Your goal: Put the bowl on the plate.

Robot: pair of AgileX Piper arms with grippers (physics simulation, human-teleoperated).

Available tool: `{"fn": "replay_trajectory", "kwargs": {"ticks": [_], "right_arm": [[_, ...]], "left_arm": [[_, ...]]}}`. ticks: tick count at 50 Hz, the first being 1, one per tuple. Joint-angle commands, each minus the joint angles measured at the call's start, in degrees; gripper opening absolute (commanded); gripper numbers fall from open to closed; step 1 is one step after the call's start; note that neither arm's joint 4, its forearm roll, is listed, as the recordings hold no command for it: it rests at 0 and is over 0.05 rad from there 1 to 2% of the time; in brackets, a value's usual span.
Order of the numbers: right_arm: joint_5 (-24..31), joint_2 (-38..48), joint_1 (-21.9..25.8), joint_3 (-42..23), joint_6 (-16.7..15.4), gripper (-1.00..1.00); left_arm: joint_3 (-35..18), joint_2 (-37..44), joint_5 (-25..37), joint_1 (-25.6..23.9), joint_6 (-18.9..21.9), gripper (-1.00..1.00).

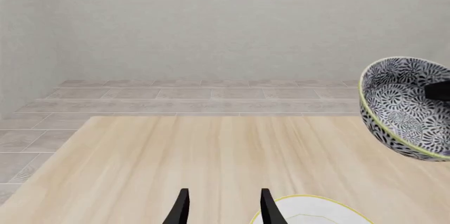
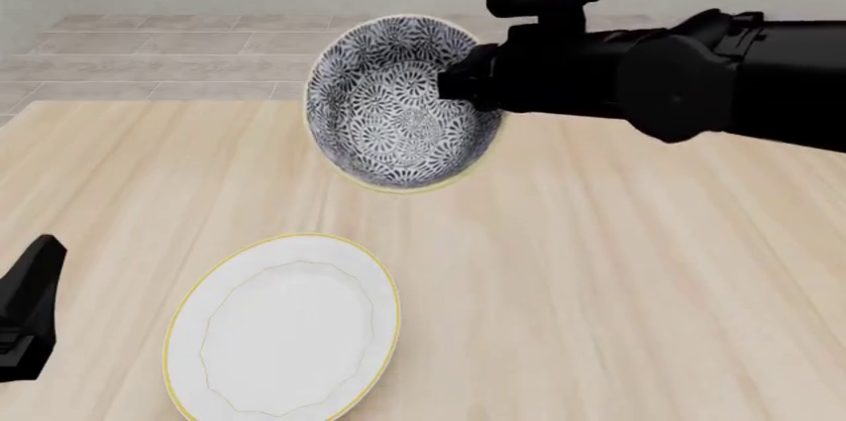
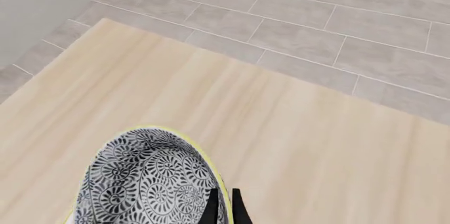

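The floral bowl (image 2: 396, 104) hangs in the air above the table, tipped so its inside faces the front camera. My right gripper (image 2: 463, 79) is shut on its rim, one finger inside and one outside, as the right wrist view shows with the gripper (image 3: 223, 205) pinching the bowl (image 3: 140, 182). The white plate (image 2: 284, 327) with a yellow edge lies flat on the table below and nearer, left of centre. My left gripper (image 1: 223, 205) stands open low over the table beside the plate (image 1: 316, 211), holding nothing. The bowl (image 1: 404, 105) also shows in the left wrist view.
The light wooden table (image 2: 621, 282) spreads to the right of the plate. A grey tiled floor (image 2: 172, 54) and a pale wall lie beyond the far edge. The right arm (image 2: 714, 74) reaches in from the right above the table.
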Motion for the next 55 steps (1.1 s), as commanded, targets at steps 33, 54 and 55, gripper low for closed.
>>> {"fn": "replay_trajectory", "kwargs": {"ticks": [33, 54, 55], "right_arm": [[-2.60, 6.16, 6.34, -0.71, 2.10, -1.00], [-4.62, 9.40, 10.07, -0.77, 3.88, -1.00], [-4.83, 9.71, 10.44, -0.73, 4.16, -1.00]], "left_arm": [[0.00, 0.00, 0.00, 0.00, 0.00, 1.00], [0.00, 0.00, 0.00, 0.00, 0.00, 1.00], [0.00, 0.00, 0.00, 0.00, 0.00, 1.00]]}}
